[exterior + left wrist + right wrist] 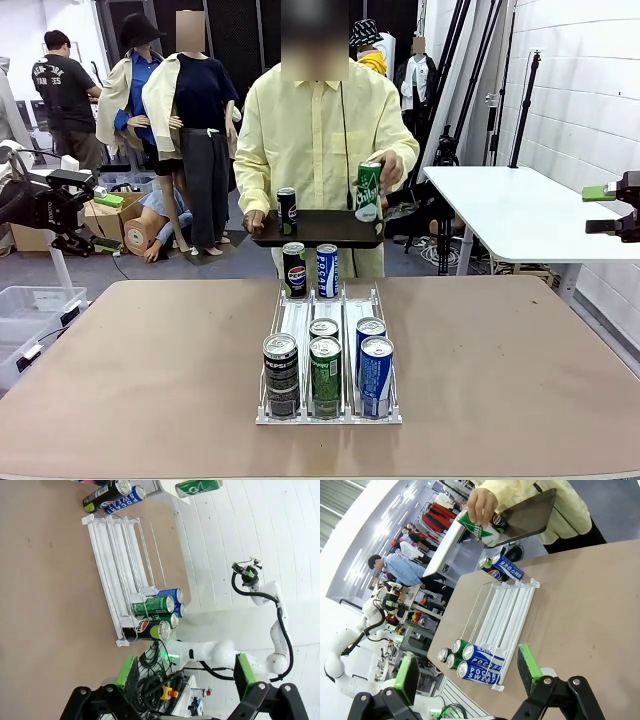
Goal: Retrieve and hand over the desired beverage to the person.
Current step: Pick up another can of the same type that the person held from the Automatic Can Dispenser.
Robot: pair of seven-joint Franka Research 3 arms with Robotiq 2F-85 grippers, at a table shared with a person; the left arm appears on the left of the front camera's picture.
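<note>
The person [318, 125] in a pale-yellow shirt stands at the table's far side, holding a dark tray [340, 230] in one hand. A black Pepsi can [287, 210] stands on the tray. The other hand lifts a green can [368, 190] over the tray's right end; the same green can [479, 527] appears in the right wrist view. A clear can rack [300, 325] sits mid-table with black, green and blue cans at the near end and a black and a blue can at the far end. My left gripper [100, 192] hangs open off the table's left side, and my right gripper [598, 210] is open off the right side. Both are far from the cans.
The brown table [140, 380] has bare room on both sides of the rack. A white table [520, 205] stands behind at the right, and a clear bin [25, 310] sits on the floor at the left. Another person stands far back left.
</note>
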